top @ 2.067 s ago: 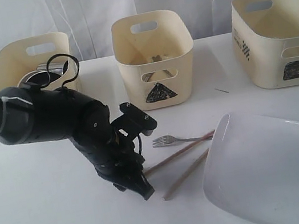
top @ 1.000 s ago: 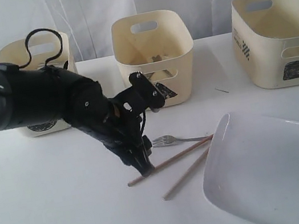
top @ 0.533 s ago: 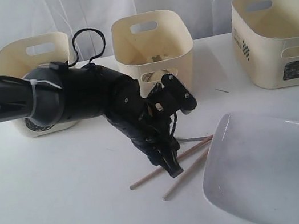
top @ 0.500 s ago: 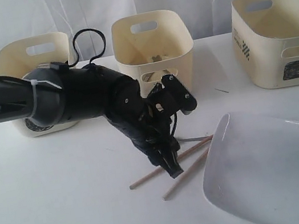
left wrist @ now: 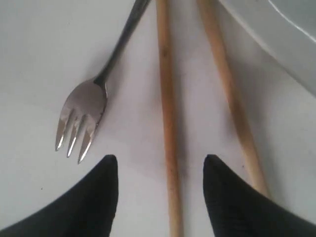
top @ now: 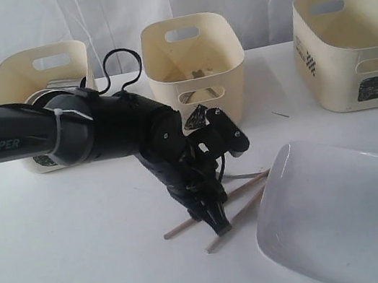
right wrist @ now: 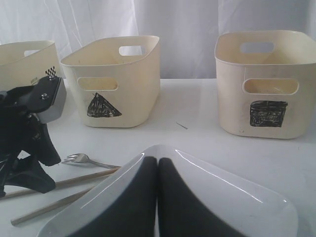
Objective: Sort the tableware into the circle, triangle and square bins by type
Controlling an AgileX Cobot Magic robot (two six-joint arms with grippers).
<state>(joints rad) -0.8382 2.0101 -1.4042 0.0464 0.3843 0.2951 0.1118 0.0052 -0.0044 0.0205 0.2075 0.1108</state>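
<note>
**A grab that could come up one short**

The large white plate (top: 347,209) fills the near right of the table (top: 73,272). Its rim sits just beside the outer chopstick (left wrist: 229,98). If the left arm (top: 63,131) drifts that way, I'd say a finger could catch the rim and shove the plate.

The triangle bin (top: 195,74) stands behind, between the circle bin (top: 31,77) and the square bin (top: 352,47), all well clear of the work.

The right gripper (right wrist: 158,168) hangs over the plate with its fingers pressed together, holding nothing, so it looks out of the trouble.

The left gripper (left wrist: 160,163) is down at the table with its jaws spread, straddling only the inner chopstick (left wrist: 167,113). The outer one runs outside one finger, perhaps partly under it. Closing now would likely take one stick and roll or flick the other. Thin round sticks lying flat may also slip the pinch.

The fork (left wrist: 81,116) lies just outside the other finger and could get nudged.
</note>
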